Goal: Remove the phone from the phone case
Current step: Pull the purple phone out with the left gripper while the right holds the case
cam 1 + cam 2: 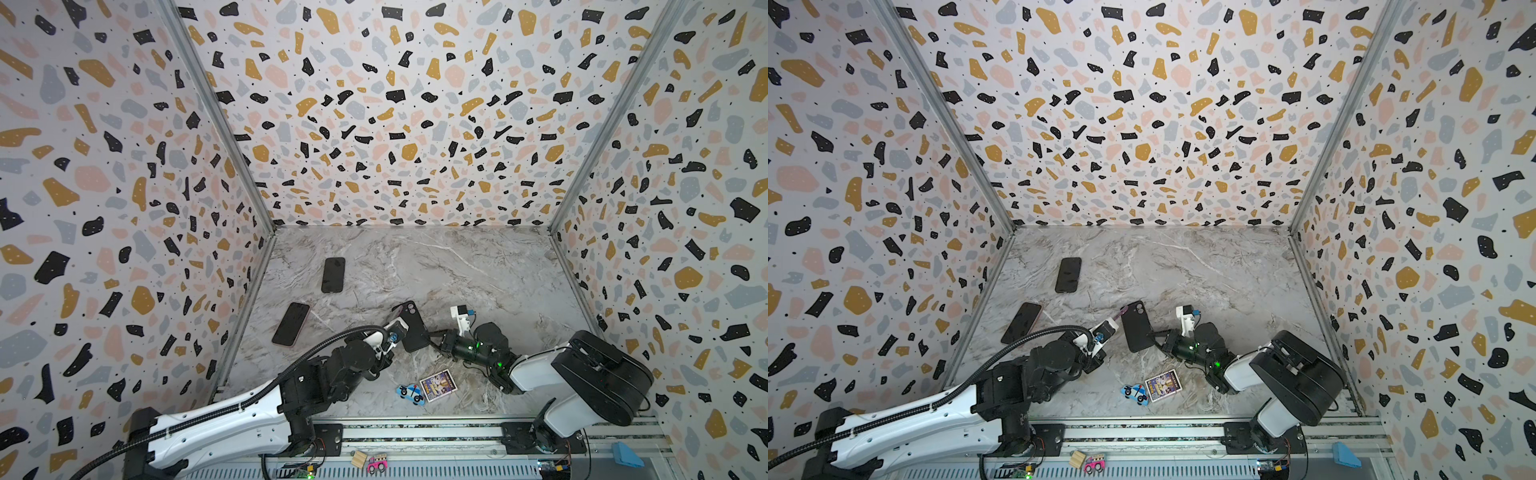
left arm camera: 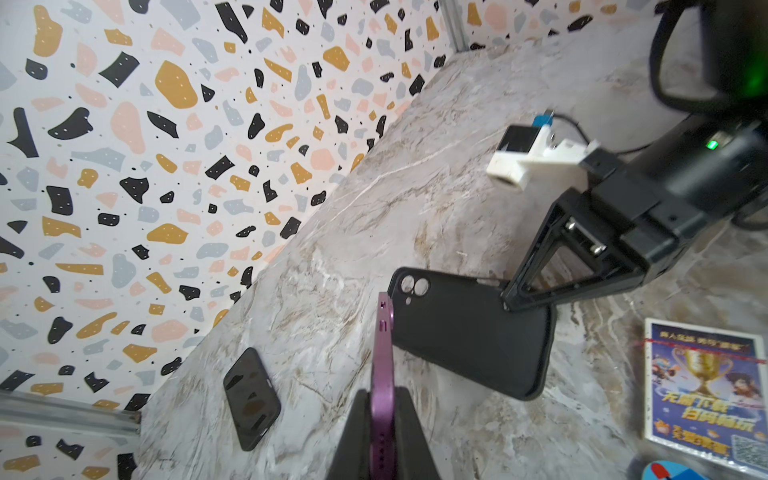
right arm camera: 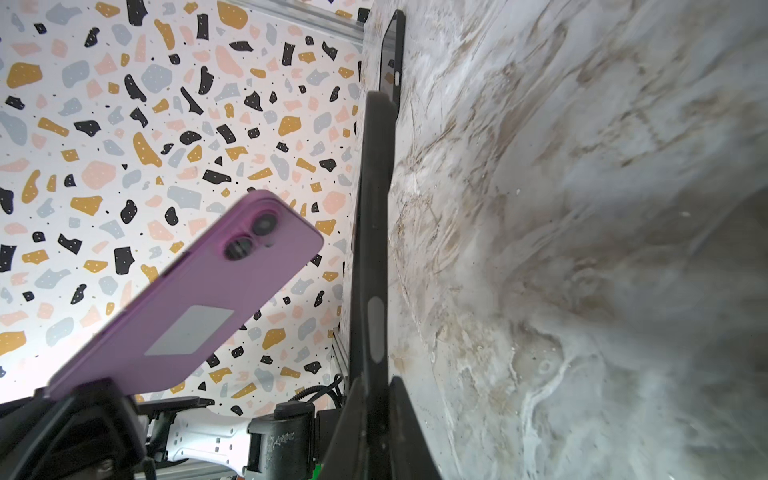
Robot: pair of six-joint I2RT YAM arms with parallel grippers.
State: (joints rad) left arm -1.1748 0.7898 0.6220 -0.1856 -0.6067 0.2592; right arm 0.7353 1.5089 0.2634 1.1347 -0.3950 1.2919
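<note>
1. Out of its case and held above the table (image 1: pixel 457 270): purple phone (image 3: pixel 199 299), pinched edge-on in the closed left gripper (image 2: pixel 381 395).
2. Just at three o'clock of it in a top view: empty black case (image 1: pixel 413 330), clamped at its rim by the closed right gripper (image 3: pixel 376 386); lower edge possibly touching the table, hard to tell.
3. At eleven o'clock, lying flat: dark phone (image 1: pixel 333 274); at nine o'clock: pink-edged phone (image 1: pixel 291 324).
4. At six o'clock: card (image 1: pixel 438 385), just beside a toy car (image 1: pixel 410 393).

The left wrist view's edge cut off the purple phone (image 2: pixel 382 374), the game card (image 2: pixel 702 395) and the toy car (image 2: pixel 669 471). In both top views only a sliver of that phone showed; the card's print was unreadably small.
</note>
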